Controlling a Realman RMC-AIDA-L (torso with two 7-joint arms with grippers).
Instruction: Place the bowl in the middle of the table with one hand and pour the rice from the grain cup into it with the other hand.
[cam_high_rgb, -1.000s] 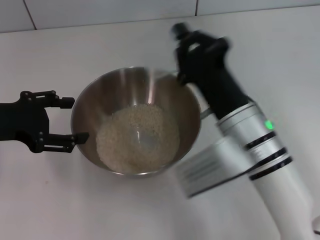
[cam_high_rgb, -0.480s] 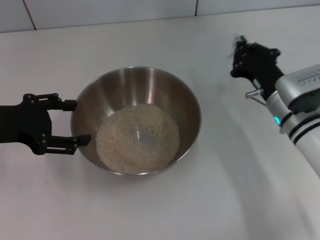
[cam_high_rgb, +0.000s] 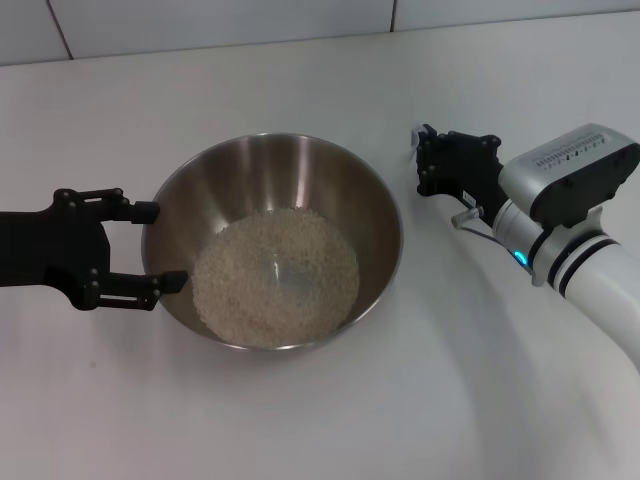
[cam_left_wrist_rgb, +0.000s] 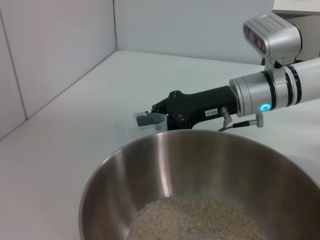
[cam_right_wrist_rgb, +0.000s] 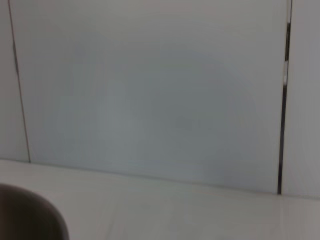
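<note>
Rice in the bowl, cup held upright to its right.
Bowl (cam_high_rgb: 272, 240) mid-worktop (cam_high_rgb: 300, 420), rice (cam_high_rgb: 275, 277) inside; left pincer (cam_high_rgb: 135, 248) spread open beside its rim. Right pincer (cam_high_rgb: 425, 165) grips the grain cup (cam_left_wrist_rgb: 151, 121), mouth up.

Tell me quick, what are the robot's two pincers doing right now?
Left pincer: open, its fingers either side of the big shiny steel bowl's rim.
Right pincer: shut on the small clear plastic grain cup, upright beside the bowl.

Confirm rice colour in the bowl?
Off-white, pale beige rice in the bowl; head view shows it best.
</note>
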